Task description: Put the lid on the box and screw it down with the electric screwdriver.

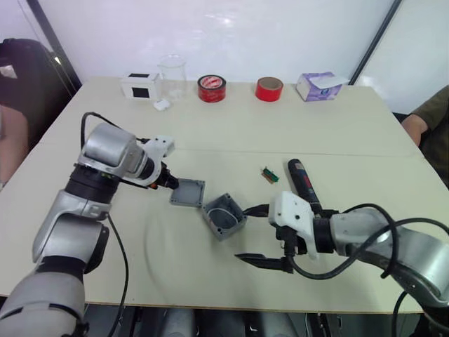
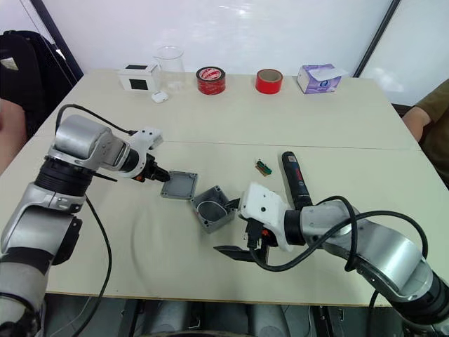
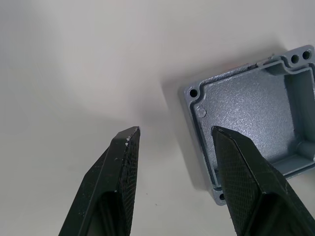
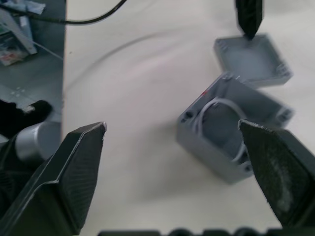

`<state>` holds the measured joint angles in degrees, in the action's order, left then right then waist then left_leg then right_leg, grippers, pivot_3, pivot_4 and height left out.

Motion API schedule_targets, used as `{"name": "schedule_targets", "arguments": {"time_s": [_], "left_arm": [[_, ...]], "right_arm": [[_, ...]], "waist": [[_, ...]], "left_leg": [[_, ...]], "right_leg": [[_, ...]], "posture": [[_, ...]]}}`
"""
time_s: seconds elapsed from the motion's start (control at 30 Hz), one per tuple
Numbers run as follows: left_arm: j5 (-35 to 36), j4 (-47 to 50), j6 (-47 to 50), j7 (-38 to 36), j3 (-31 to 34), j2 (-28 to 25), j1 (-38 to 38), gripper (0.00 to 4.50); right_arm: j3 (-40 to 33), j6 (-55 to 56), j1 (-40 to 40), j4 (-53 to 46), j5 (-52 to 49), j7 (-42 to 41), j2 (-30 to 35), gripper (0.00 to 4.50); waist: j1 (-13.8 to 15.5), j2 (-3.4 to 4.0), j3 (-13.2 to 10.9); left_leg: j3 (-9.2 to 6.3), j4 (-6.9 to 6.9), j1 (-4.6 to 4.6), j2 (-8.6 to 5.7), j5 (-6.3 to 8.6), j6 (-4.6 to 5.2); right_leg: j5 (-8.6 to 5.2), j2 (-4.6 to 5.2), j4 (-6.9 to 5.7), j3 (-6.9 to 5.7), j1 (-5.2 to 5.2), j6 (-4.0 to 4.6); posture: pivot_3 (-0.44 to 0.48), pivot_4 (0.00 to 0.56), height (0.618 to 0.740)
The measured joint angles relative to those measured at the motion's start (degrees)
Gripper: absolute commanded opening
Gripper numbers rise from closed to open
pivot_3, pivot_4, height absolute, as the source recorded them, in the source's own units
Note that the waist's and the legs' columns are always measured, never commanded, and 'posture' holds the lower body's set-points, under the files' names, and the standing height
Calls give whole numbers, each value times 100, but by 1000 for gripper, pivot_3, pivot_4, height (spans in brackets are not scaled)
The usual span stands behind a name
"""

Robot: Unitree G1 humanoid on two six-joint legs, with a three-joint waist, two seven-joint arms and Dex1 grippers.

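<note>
- Left end effector [image 1: 169, 181] is part open, holding nothing. In the left wrist view one finger [image 3: 243, 167] hangs over the lid's edge and the other sits over bare desk [image 1: 280, 126] outside it.
- Lid [image 1: 187, 192] lies inner face up, flat on the desk, just at 10 o'clock of the box [image 1: 224, 216]. The two corners nearly touch; I can't tell if they actually do.
- Box is open, rotated diamond-wise, with a white wire loop inside and a red mark on the rim.
- Right end effector [image 2: 233, 228] is wide and also empty, low at 4 o'clock of the box, fingers straddling that side.
- Screwdriver [image 1: 303, 184] lies at 2 o'clock of the box, untouched, just behind my right wrist. A small green-red part [image 1: 269, 174] lies beside it.
- Step, as I read it: grab the lid with the left.
- How to do it well:
  - Straddle one lid wall, one finger inside and one outside, and close on the rim rather than the flat face.
  - Grip near mid-edge, not the corner, so it doesn't pivot.
  - Lid is face up, so it needs flipping before seating. Leave wrist roll for that.
  - Box is rotated relative to the lid. Match yaw so the corner holes line up.
  - Keep the wire tucked below the rim, or the lid will rock.
  - Right should brace the box wall while I seat it.
- Risk: nudging the lid into the box while closing.
</note>
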<state>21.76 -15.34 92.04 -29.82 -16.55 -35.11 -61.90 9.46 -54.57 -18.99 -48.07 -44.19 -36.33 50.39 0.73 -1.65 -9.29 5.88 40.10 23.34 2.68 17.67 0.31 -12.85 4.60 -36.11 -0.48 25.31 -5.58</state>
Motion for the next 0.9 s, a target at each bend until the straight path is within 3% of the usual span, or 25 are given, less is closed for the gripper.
{"name": "schedule_targets", "arguments": {"time_s": [0.1, 0.7, 0.8, 0.9], "left_arm": [[-2, -29, 0, -5, 7, -122, -192, 2332], [120, -38, -3, 233, -82, 197, 351, 2332], [80, -103, -36, 252, -71, 216, 352, 1680], [51, -73, -81, 227, -64, 228, 397, 447]], "right_arm": [[-4, -106, -142, 1, -63, 9, -54, 4500], [-68, -529, -429, 3, -225, 268, -385, 4500], [-104, -575, -429, 3, -233, 326, -404, 4500], [-162, -632, -419, 3, -238, 354, -404, 4500]], "waist": [[-9, 4, 2], [-12, 3, 2], [-7, 5, 3], [-9, 8, 6]], "left_leg": [[1, 0, -4, 0, 0, 0], [1, 0, -3, 0, 0, 0], [1, 0, -6, 0, 0, 0], [1, -1, -7, 0, 0, 0]], "right_leg": [[0, 1, 1, 1, -1, 0], [2, 1, -1, 1, 0, -4], [1, 2, 0, 1, -4, -2], [1, 2, -1, 1, -5, -2]], "posture": [[0, 150, 740], [0, 150, 740], [0, 150, 740], [0, 150, 740]]}}
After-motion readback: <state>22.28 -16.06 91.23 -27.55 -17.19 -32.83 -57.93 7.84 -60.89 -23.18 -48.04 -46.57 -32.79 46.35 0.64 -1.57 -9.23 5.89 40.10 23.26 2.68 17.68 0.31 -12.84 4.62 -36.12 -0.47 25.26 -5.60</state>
